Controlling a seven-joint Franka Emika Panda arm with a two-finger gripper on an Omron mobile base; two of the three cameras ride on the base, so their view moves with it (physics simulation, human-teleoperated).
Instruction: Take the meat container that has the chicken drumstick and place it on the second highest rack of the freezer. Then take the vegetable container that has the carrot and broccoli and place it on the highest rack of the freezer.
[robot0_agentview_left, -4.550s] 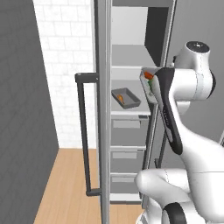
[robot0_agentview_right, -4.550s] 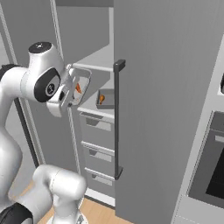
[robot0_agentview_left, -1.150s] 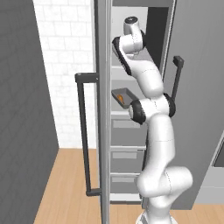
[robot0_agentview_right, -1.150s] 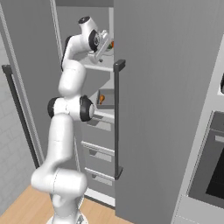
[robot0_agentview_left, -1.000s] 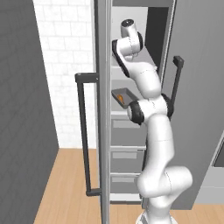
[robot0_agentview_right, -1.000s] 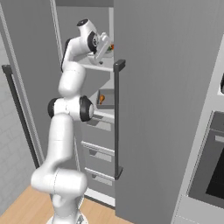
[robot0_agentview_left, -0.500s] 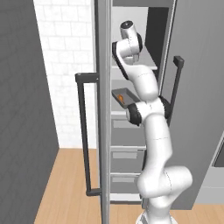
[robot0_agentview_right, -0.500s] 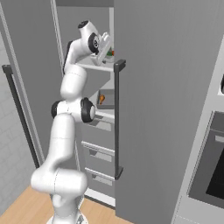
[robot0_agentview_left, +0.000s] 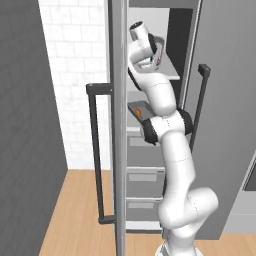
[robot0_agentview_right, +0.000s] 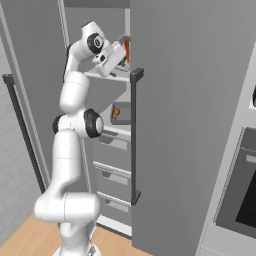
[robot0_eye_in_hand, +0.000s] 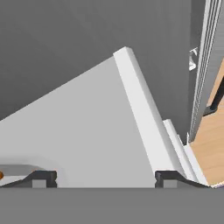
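The freezer (robot0_agentview_left: 225, 100) stands open. My gripper (robot0_agentview_left: 154, 54) (robot0_agentview_right: 120, 54) reaches in just above the highest rack (robot0_agentview_left: 170, 76) (robot0_agentview_right: 112, 76) (robot0_eye_in_hand: 96, 131). In the hand view the gripper (robot0_eye_in_hand: 106, 177) is open, its tips wide apart over bare shelf. A grey container rim (robot0_eye_in_hand: 17, 169) with an orange bit lies left of the left tip. The carrot (robot0_agentview_left: 158, 57) (robot0_agentview_right: 127, 50) shows as an orange piece beside the hand; the broccoli is hidden. On the second highest rack (robot0_agentview_right: 117, 131) rests the meat container (robot0_agentview_left: 140, 107) (robot0_agentview_right: 121, 111) with the chicken drumstick (robot0_agentview_left: 136, 111) (robot0_agentview_right: 116, 114).
The open freezer doors flank the arm: the left door edge (robot0_agentview_left: 117, 125) with its dark bar handle (robot0_agentview_left: 95, 155), and the right door (robot0_agentview_right: 190, 125) with its handle (robot0_agentview_right: 134, 135). Drawers (robot0_agentview_left: 145, 175) sit below the shelves. A black-windowed oven (robot0_agentview_right: 242, 185) is at the right.
Some seconds ago the hand carried the vegetable container at drumstick-shelf height; now it is at the top shelf. Over the last second the wrist sank slightly and drew back.
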